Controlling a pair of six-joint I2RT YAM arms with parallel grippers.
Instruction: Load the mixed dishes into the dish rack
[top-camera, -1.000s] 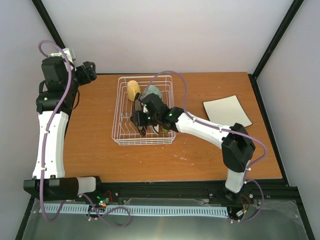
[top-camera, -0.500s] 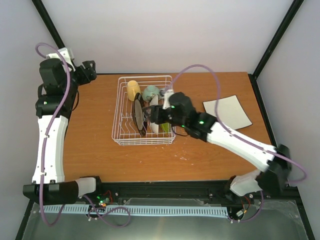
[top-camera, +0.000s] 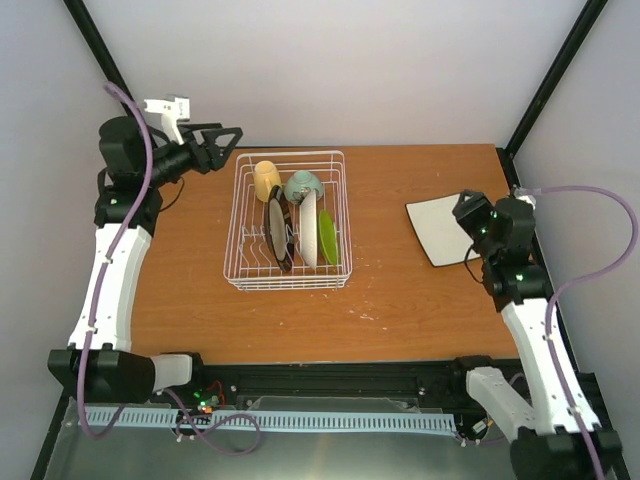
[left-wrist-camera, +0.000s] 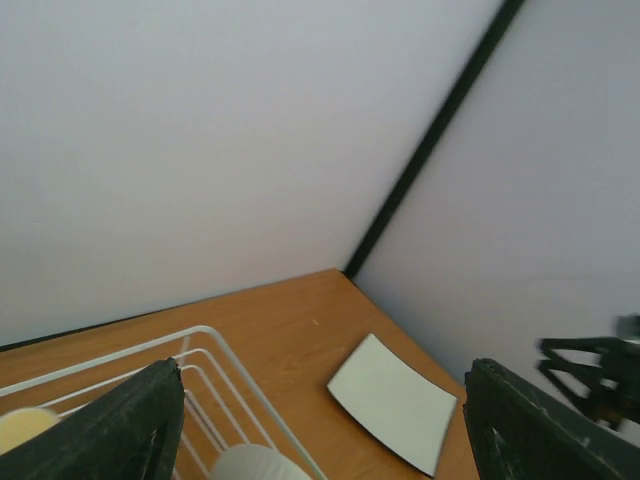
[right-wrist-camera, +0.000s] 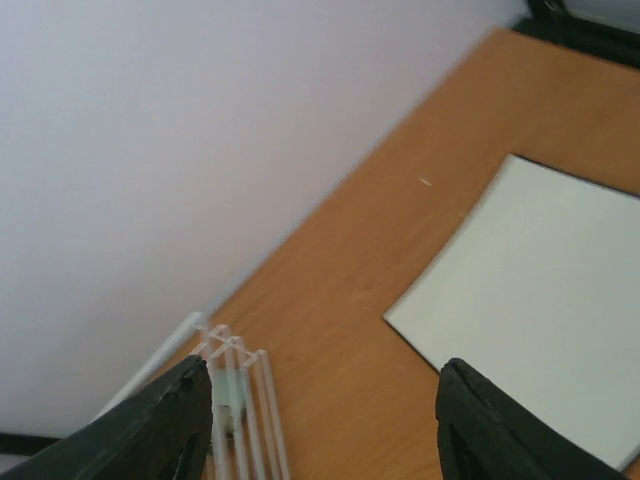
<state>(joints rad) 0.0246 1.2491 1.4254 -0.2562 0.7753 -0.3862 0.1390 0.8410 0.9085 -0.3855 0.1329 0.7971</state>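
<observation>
square white plate (top-camera: 437, 228) flat on bench, right of dish rack (top-camera: 300, 153) | right end effector (top-camera: 470, 228) part open, empty, above its edge | left end effector (top-camera: 228, 145) open, empty | you take the thin rim: likely stiff, slick, brittle

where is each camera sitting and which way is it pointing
Top external: above and behind the arm bases, looking down on the table; the left arm and right arm show whole, right gripper above the square white plate.
Left wrist: on the left arm, facing right across the dish rack toward the plate; the left gripper frames the view.
Right wrist: above the plate, facing a rack corner; its fingers show at the bottom.
Shared: both wrist views hold the plate and part of the rack.
</observation>
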